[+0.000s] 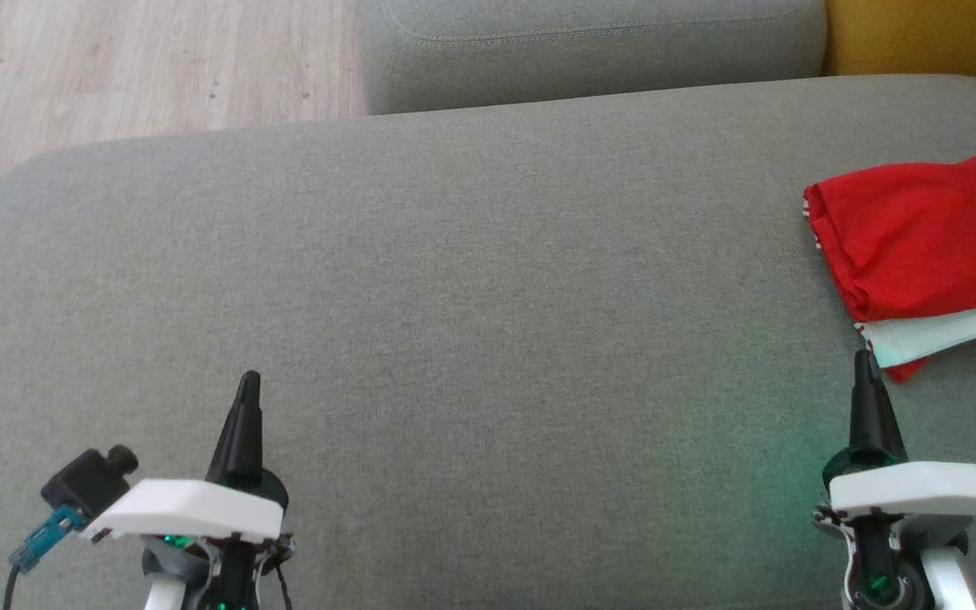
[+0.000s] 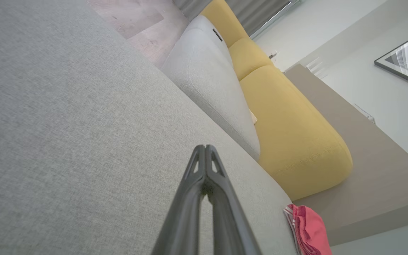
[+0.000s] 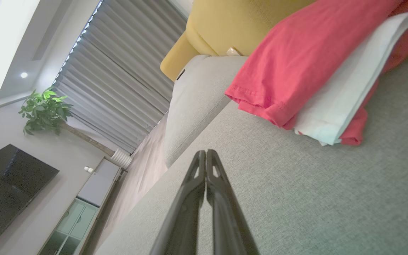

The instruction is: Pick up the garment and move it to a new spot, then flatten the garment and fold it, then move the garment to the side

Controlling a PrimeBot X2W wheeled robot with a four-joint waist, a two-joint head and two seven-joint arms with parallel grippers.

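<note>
The garment [image 1: 920, 246] is red with a white panel, folded into a compact stack at the right edge of the grey sofa seat [image 1: 454, 296]. It shows close up in the right wrist view as the garment [image 3: 296, 67], and small at the lower right in the left wrist view as the garment [image 2: 308, 230]. My right gripper [image 1: 863, 360] is shut and empty, its tip just in front of the garment's near white edge, not touching it. My left gripper [image 1: 248, 381] is shut and empty at the lower left, far from the garment. Both tips [image 2: 205, 147] [image 3: 205, 152] are pressed together.
A second grey cushion [image 1: 590, 42] lies behind the seat, with a yellow cushion [image 1: 928, 38] at the back right. Wooden floor [image 1: 115, 68] lies beyond the seat's far left edge. A wide stretch of bare seat lies between the two grippers.
</note>
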